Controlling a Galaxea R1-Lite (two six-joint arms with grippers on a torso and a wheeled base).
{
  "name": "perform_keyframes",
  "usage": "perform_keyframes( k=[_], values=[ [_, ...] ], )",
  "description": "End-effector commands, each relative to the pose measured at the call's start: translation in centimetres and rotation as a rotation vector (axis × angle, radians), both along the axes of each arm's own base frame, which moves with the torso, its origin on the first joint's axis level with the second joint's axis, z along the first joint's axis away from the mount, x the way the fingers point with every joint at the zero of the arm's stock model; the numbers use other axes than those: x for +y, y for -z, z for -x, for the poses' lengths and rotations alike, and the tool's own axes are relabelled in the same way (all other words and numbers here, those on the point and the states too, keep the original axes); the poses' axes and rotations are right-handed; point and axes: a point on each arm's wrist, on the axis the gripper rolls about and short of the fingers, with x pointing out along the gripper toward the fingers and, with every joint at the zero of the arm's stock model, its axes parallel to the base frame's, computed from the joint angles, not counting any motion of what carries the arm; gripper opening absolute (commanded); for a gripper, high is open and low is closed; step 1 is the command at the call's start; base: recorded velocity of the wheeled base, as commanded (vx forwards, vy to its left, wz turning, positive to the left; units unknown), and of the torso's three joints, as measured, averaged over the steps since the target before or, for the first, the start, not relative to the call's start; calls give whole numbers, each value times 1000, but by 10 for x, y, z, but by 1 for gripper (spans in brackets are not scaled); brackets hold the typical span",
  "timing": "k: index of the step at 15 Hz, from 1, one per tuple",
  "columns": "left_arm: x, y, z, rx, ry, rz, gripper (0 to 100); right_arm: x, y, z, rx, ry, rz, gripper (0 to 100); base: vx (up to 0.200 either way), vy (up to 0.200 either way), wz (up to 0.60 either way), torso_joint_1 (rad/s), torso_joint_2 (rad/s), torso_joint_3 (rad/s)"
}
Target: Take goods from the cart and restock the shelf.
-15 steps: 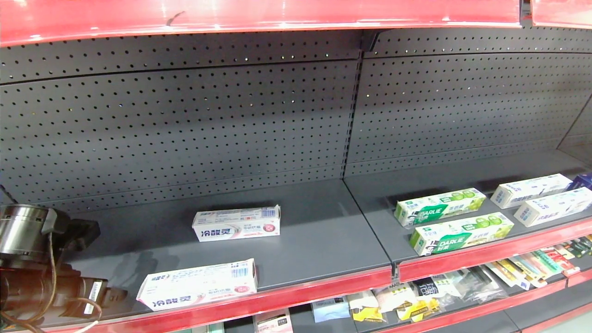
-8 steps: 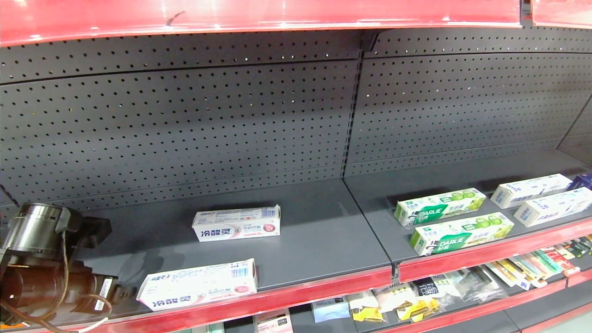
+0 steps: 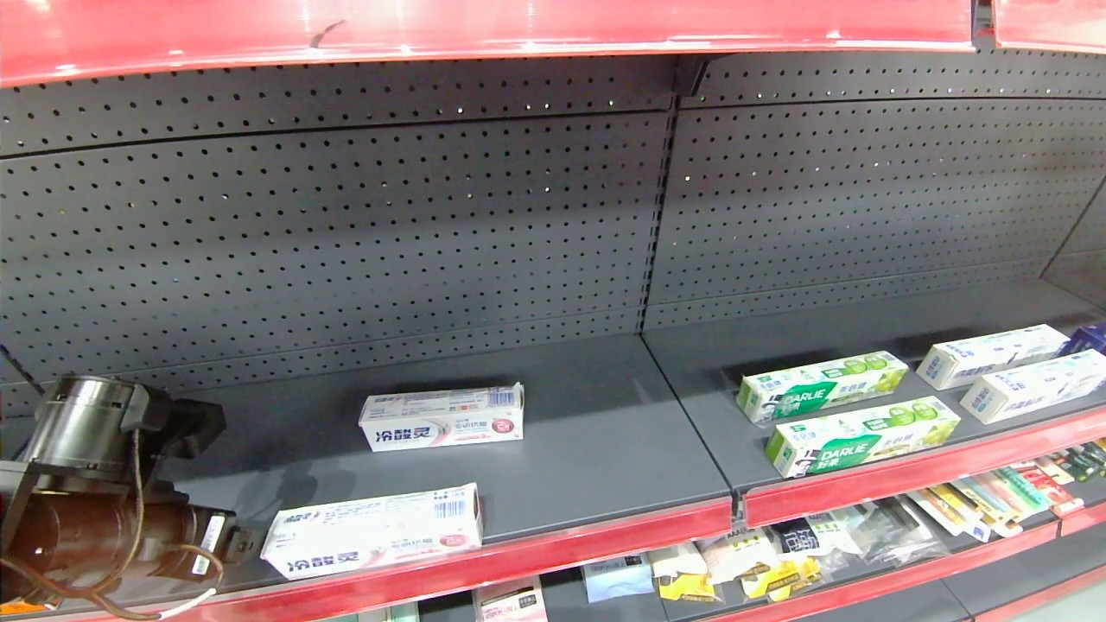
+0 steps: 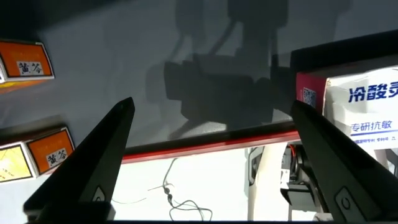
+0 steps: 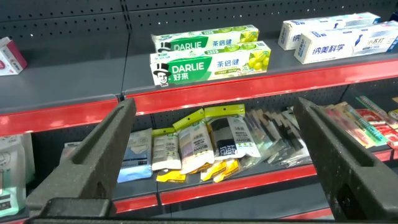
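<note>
Left hand (image 4: 212,106) gapes empty beside the front white box (image 3: 371,529); right hand (image 5: 214,102) spread wide, empty.

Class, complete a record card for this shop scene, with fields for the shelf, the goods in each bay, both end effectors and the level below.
Shelf: grey shelf, red front edge
Left bay: front pink-and-white box and rear pink-and-white box, flat, apart
Right bay: rear green box, front green box, white-and-blue boxes
Left end effector: open, empty, beside the front pink-and-white box's end
Right end effector: open, empty, facing the shelf
Level below: small packets
</note>
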Motion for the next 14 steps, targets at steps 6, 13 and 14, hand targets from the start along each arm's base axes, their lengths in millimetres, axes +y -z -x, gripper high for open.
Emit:
perform_keyframes(
  k=[6, 13, 14],
  values=[
    [-6, -2, -2, -11, 28, 0, 100, 0, 0, 0, -1, -2, 0, 100, 0, 0, 0, 0, 0, 0],
    [-18, -5, -9, -28, 49, 16, 100, 0, 0, 0, -1, -2, 0, 100, 0, 0, 0, 0, 0, 0],
    [-18, -5, -9, -28, 51, 16, 100, 0, 0, 0, -1, -2, 0, 100, 0, 0, 0, 0, 0, 0]
  ],
)
